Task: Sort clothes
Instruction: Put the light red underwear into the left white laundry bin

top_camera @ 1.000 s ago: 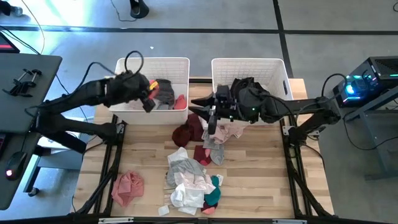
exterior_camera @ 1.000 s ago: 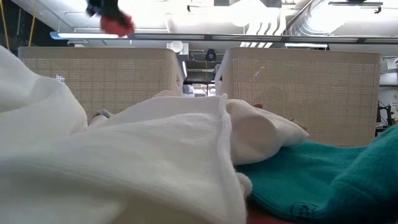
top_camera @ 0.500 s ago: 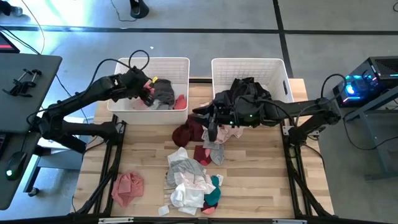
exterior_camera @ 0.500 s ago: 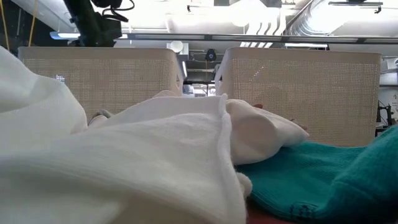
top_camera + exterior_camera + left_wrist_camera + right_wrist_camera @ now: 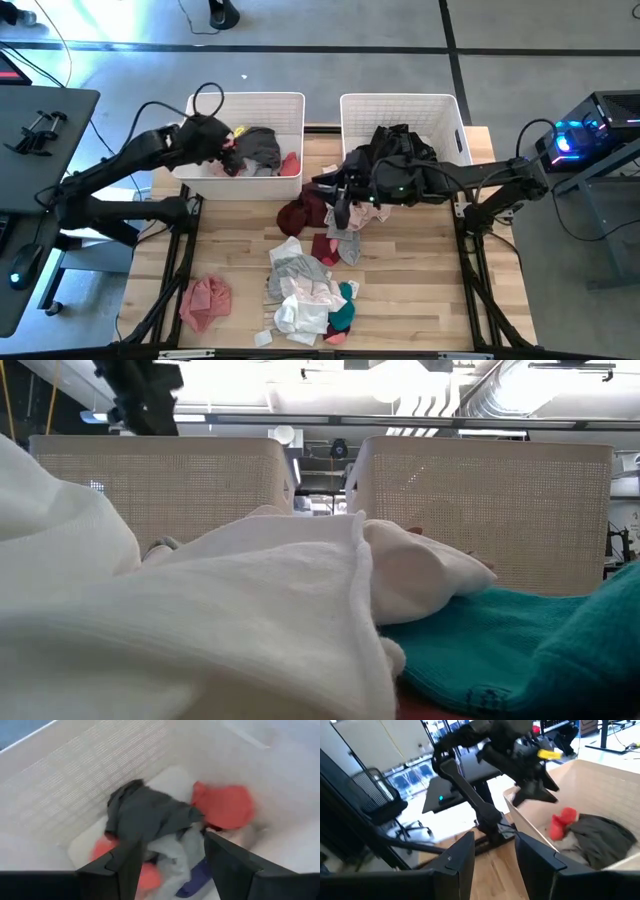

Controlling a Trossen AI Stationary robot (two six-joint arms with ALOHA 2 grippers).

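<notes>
Clothes on table: a loose heap point(image 5: 312, 285) of small soft garments near the front edge, grey and white on top, a teal piece point(image 5: 341, 310) at its right; a pink garment point(image 5: 205, 301) lies apart at the front left; a maroon piece point(image 5: 303, 211) sits near the middle, with red and grey pieces just right of it
Clothes in left basket: left basket point(image 5: 196, 108) holds a dark grey garment point(image 5: 145, 812), a coral-red one point(image 5: 224, 805), pale grey and a blue scrap; all crumpled together on its floor
Clothes in right basket: right basket point(image 5: 353, 108) holds a black bundle point(image 5: 398, 141) against its front wall
Left gripper: left gripper point(image 5: 167, 857) hovers over the left basket's interior; fingers spread apart, nothing between them
Right gripper: right gripper point(image 5: 338, 196) sits high just in front of the right basket, over the maroon and grey pieces; fingers parted, nothing between them
Edges: both baskets stand side by side at the table's back edge with a narrow gap between
Open room: bare table point(image 5: 420, 270) wood to the right of the heap; also between the pink garment and the heap
</notes>
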